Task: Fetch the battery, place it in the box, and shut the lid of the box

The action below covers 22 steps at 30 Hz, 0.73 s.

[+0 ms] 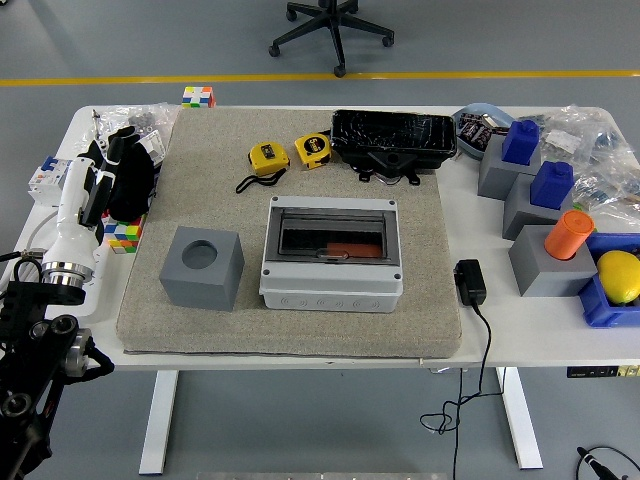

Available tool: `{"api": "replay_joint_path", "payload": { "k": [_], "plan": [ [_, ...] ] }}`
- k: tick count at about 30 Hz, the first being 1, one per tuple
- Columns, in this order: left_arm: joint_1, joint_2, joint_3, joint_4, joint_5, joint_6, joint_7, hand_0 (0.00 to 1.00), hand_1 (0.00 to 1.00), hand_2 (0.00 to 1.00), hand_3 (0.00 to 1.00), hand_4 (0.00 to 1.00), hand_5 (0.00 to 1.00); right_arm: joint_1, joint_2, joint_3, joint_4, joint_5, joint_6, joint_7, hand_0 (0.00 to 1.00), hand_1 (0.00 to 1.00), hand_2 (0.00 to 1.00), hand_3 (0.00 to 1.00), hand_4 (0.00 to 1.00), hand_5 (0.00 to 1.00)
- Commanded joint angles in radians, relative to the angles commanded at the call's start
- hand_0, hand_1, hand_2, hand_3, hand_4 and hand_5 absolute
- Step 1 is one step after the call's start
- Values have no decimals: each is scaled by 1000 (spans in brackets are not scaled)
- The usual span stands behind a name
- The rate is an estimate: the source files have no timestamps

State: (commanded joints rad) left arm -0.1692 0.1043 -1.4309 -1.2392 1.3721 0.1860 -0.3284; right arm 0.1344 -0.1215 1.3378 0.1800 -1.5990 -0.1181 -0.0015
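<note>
One hand plainly in view: left hand (118, 170), black, at the far-left side of the desk (520, 320), just off the mat's (300, 335) left edge, above a multicolour cube (123, 236). It's open, but black against dark clutter, so can't tell if it's holding anything. R hand only just in view, fingertips at the bottom-right corner.

Box (333, 255) sits approx mid-mat, long axis running L-R across the desk. Its lid (332, 236), w/ a dark window, looks to be down. An orange-red bar (345, 248) shows through the window, lying lengthwise along the box's long axis. Prob the battery, already inside, but can't confirm from this view. Other candidate: orange cylinder (568, 234) upright on a grey block at the far right, well apart from the hand.

Key relation: box lies to the R of the left hand and a bit nearer the desk's front edge, w/ a grey cube with a round hole (202, 266) between them, just beside the box's L end. Any reach from the hand to the box has to pass over or behind that cube. The cylinder is on the opposite side of the desk, so it's a poor reach for this arm.

If the bar is the battery, little is left to do beyond checking the lid is shut.
</note>
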Motion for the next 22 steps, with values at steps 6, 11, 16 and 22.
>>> {"api": "replay_joint_path", "payload": {
  "k": [6, 11, 16, 22],
  "plan": [
    [0, 3, -4, -1, 1, 0, 1, 838, 853, 776, 749, 998, 998, 1, -2, 3, 0, 8, 0, -5, 869, 794, 766, 790, 998, 998],
    [-2, 3, -4, -1, 2, 1, 2, 838, 853, 776, 749, 998, 998, 1, 2, -16, 0, 28, 4, -8, 869, 794, 766, 790, 998, 998],
    [-4, 2, -2, 0, 4, 1, 3, 835, 850, 773, 747, 998, 998, 3, 3, -36, 0, 42, 6, -9, 855, 787, 762, 784, 998, 998],
    [-3, 4, -3, 0, 6, 1, 3, 830, 850, 769, 741, 998, 998, 5, 1, -76, 0, 63, -15, -17, 831, 756, 722, 721, 998, 998]
  ]
}}
